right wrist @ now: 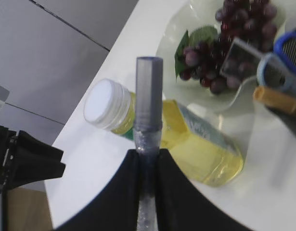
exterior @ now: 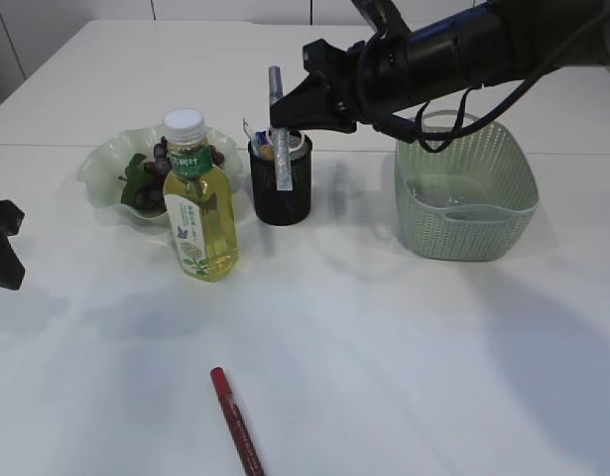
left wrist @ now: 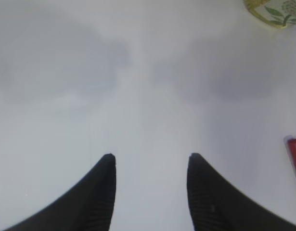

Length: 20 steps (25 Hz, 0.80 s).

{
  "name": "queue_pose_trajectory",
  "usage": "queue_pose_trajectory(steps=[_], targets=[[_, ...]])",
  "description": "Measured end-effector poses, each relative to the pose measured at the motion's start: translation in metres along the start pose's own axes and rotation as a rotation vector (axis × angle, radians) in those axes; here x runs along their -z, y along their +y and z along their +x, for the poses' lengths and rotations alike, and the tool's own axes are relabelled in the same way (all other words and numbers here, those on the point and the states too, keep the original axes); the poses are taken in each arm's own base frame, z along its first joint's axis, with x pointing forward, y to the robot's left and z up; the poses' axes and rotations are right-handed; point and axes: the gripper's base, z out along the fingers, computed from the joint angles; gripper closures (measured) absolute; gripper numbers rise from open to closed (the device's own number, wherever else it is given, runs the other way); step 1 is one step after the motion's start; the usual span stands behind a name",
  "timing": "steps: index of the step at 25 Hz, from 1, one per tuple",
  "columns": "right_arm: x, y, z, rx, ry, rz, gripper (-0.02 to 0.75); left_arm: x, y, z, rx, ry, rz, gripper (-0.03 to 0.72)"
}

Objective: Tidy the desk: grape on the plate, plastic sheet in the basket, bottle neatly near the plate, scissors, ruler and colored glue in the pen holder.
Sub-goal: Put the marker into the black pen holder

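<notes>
My right gripper (exterior: 282, 111) is shut on a silvery glitter glue tube (exterior: 279, 129) and holds it upright over the black mesh pen holder (exterior: 281, 193); the tube shows between the jaws in the right wrist view (right wrist: 148, 120). Scissors handles (right wrist: 282, 62) stick out of the holder. Grapes (exterior: 146, 183) lie on the pale green plate (exterior: 101, 169). The yellow drink bottle (exterior: 199, 203) stands in front of the plate. A red glue pen (exterior: 236, 421) lies on the table near the front. My left gripper (left wrist: 150, 159) is open and empty at the far left.
A green woven basket (exterior: 466, 188) stands right of the pen holder, with clear sheet inside it. The red pen's tip shows in the left wrist view (left wrist: 294, 154).
</notes>
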Motion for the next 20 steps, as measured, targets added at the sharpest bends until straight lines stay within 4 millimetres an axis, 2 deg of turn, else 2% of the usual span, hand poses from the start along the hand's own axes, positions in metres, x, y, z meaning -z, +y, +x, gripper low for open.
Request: queue_pose_trajectory(steps=[10,13,20], targets=[[0.008,-0.013,-0.027,0.48,-0.274,0.147,0.659,0.0,0.0,0.003,-0.001,0.035,-0.001,0.335],[0.003,-0.02,-0.031,0.55,-0.308,0.165,0.659,0.0,0.0,0.004,-0.001,0.039,-0.001,0.336],[-0.019,-0.049,-0.042,0.597,-0.378,0.181,0.659,0.0,0.0,0.005,-0.001,0.055,-0.001,0.337]])
